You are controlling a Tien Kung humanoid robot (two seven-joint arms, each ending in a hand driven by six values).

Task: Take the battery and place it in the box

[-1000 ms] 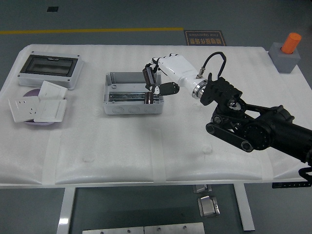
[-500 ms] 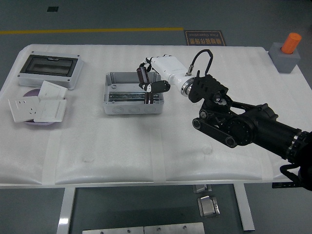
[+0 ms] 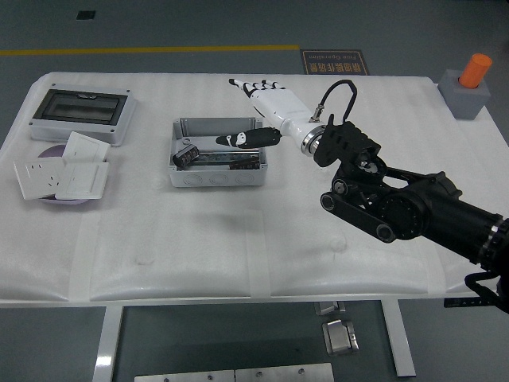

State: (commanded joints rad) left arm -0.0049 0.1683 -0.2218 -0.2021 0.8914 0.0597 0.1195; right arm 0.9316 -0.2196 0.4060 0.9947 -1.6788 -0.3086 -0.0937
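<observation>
battery [image 3: 185, 153] | in box [image 3: 216, 169] | right robot hand [image 3: 266, 107] open, apart

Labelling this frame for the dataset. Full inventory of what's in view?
battery: 1, black, inside the box at its left end
box: 1, grey, open top, table centre
enclosure: 1, grey with dark window lid, far left
socket plates: about 3, white, stacked on a purple disc at left
block: 1, grey, far right corner, orange cylinder on top
table: 1, white
floor sign: 1, dark, beyond the table
right hand: 1, white with black thumb, fingers spread, empty, over the box's right end, on black arm
</observation>
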